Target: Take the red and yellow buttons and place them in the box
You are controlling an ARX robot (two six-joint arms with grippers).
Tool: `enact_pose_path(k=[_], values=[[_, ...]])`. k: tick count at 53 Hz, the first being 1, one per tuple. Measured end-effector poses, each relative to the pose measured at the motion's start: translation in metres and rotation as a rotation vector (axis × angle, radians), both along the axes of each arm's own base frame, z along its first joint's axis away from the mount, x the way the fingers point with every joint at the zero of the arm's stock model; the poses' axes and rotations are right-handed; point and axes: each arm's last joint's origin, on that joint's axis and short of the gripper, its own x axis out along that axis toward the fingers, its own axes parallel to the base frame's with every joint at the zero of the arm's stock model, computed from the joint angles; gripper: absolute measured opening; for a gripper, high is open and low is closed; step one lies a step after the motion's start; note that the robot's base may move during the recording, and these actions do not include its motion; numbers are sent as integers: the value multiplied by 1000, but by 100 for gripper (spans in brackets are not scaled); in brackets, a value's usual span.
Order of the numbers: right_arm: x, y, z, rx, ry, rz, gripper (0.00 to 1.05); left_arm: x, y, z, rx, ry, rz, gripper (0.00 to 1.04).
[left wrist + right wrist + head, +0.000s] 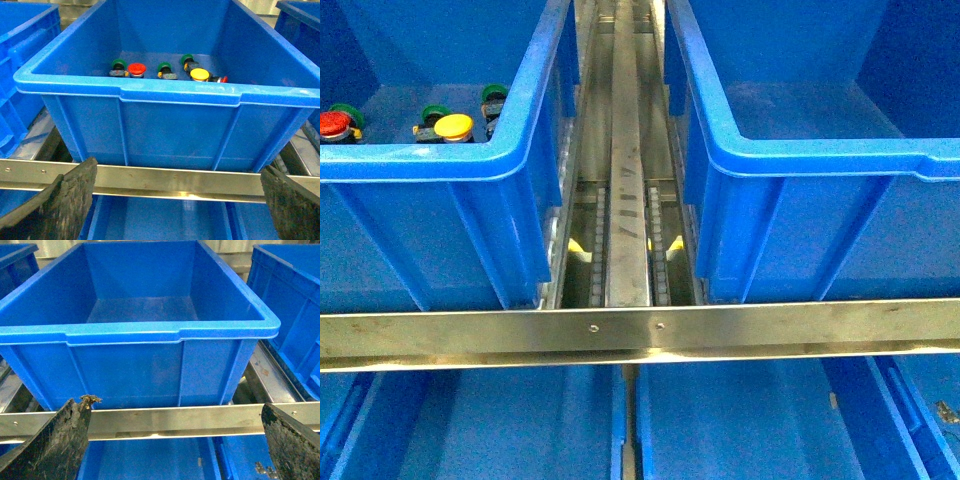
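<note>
Just short of the steel crossbar [175, 182], seen from the left wrist: left claw [177, 167], dark fingers spread wide, gripping nothing. Likely snag on any reach forward: clipping that crossbar, or the thick rim of the blue crate [170, 94] right beyond it, for want of height. Farther beyond the crossbar, on the crate floor: red button [136, 68] and yellow button [199, 74], packed among green-capped buttons [118, 63]. Risk there: nipping a green neighbour or knocking a cap askew, through so wide a spread. Short of the same crossbar, seen from the right wrist: right claw [175, 405], equally wide and empty, facing the box [170, 332], bare inside. Both wrists apparently near crossbar height, aimed forward; neither arm visible from the front camera.
</note>
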Motion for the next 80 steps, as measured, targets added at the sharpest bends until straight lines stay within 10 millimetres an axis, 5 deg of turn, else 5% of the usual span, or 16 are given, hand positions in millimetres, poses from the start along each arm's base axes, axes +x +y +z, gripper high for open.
enact_pose_path(k=[80], values=[[0,0,0,0,0,0,99,0,0,0,0,0,0,97]])
